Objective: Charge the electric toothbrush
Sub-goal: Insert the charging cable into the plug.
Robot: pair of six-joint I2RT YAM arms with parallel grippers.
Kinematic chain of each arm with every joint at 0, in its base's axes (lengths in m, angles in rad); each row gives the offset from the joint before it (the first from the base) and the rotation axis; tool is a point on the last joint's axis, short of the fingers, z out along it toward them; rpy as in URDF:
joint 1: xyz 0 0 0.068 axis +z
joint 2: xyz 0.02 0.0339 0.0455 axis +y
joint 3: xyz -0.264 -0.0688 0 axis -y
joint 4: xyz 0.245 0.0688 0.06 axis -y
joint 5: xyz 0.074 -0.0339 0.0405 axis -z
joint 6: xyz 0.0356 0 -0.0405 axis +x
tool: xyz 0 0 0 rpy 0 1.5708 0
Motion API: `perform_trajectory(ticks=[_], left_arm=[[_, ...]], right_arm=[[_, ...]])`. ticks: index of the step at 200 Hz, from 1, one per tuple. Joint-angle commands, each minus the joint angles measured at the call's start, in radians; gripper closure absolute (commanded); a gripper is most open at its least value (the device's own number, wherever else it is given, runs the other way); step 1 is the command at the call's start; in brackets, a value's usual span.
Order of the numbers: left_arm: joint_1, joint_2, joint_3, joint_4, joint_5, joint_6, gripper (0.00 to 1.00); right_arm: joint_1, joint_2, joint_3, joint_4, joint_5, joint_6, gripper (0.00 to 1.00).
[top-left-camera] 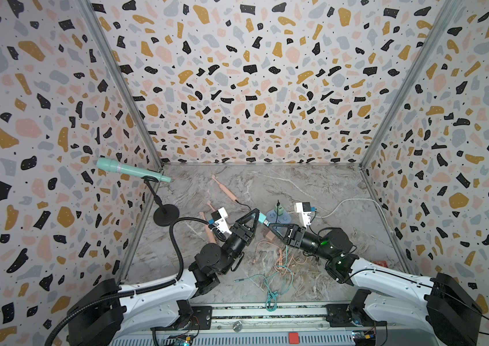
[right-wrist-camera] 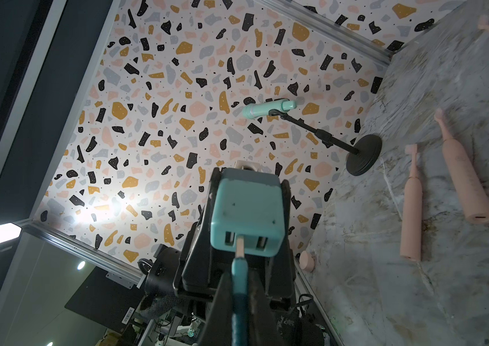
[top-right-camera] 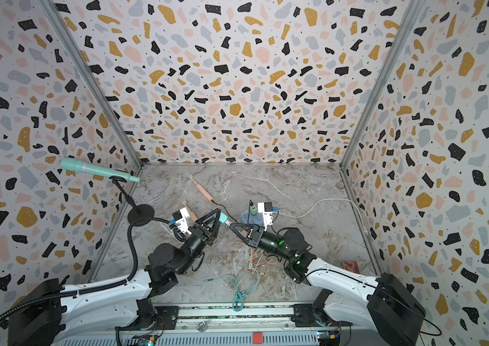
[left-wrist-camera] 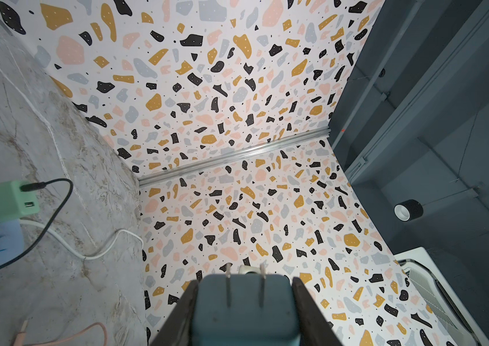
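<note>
We see the left gripper (top-left-camera: 257,215) clamped across the sides of a teal cube-shaped plastic wall adapter (left-wrist-camera: 243,314). It is held clear of the marble-patterned worktop (top-left-camera: 312,191), with its two metal prongs pointing away from the other arm. The right gripper (top-left-camera: 271,225) is pinched tight on the teal-sleeved USB plug (right-wrist-camera: 239,269) of a teal cable (top-left-camera: 270,284), whose slack lies in a loose heap near the front edge.

The coming move turns on how the plug meets the adapter. The plug's long axis runs straight out along the right gripper and points at the adapter's port face, which is turned squarely towards it. In the right wrist view the metal tip touches that face, seemingly on the strip between the two ports. We cannot tell whether it has entered either one. We judge that a small sideways correction is needed before pushing in, with the left arm bracing the adapter against the push.

Two pink electric toothbrushes (right-wrist-camera: 411,206) lie flat and side by side on the worktop, on the left arm's side. Their charging sockets face the front edge and nothing is plugged into them. They are nearer the left arm, but both grippers are occupied. A third pink toothbrush (top-left-camera: 226,191) lies farther back with a black lead in its base.
</note>
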Motion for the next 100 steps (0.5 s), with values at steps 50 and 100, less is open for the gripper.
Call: perform_trajectory(ticks=[50, 100], left_arm=[[-0.033, -0.002, 0.004, -0.003, 0.05, 0.047, 1.0], [-0.033, 0.001, 0.004, -0.005, 0.044, 0.048, 1.0]], right_arm=[[0.014, -0.049, 0.047, -0.023, 0.036, -0.043, 1.0], [0.019, -0.063, 0.045, -0.031, 0.045, -0.055, 1.0]])
